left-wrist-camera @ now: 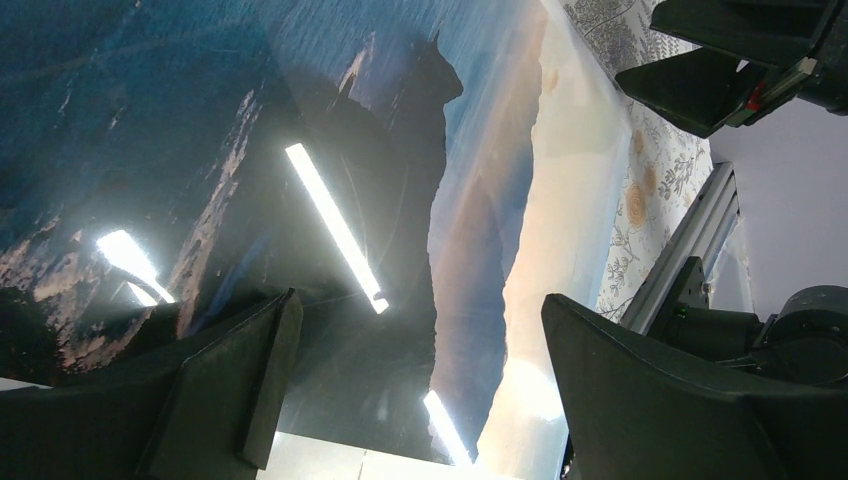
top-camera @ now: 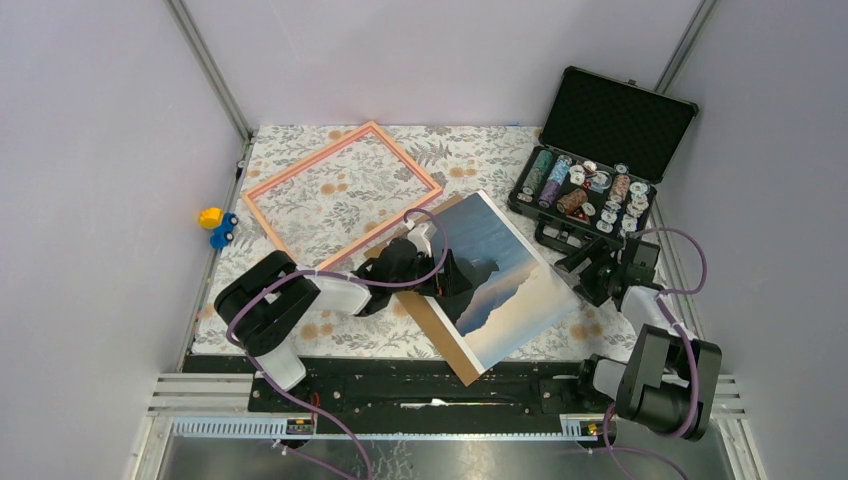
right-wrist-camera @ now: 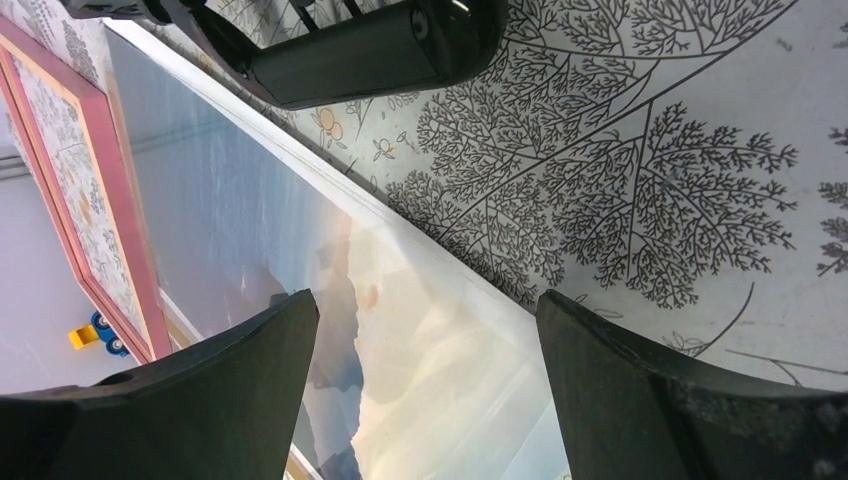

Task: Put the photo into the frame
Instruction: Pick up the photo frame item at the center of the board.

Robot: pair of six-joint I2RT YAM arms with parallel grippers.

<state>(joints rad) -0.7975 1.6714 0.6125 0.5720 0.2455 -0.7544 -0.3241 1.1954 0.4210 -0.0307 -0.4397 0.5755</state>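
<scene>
The photo [top-camera: 512, 268], a dark mountain against blue sky and pale clouds, lies tilted on a brown board [top-camera: 440, 332] at the table's front middle. The salmon-pink frame [top-camera: 310, 158] lies flat at the back left, holding nothing. My left gripper [top-camera: 452, 280] is open over the photo's left part; in the left wrist view [left-wrist-camera: 415, 385] the glossy print [left-wrist-camera: 330, 150] fills the space between its fingers [left-wrist-camera: 235, 385]. My right gripper [top-camera: 582, 276] is open at the photo's right edge. In the right wrist view [right-wrist-camera: 425, 345] the pale clouds [right-wrist-camera: 420, 330] lie between its fingers [right-wrist-camera: 205, 385], and the frame [right-wrist-camera: 105, 205] shows at the left.
An open black case [top-camera: 603, 150] with poker chips stands at the back right, just behind the right arm. A yellow and blue toy [top-camera: 216, 226] sits off the cloth's left edge. A floral cloth [top-camera: 480, 160] covers the table, with walls on three sides.
</scene>
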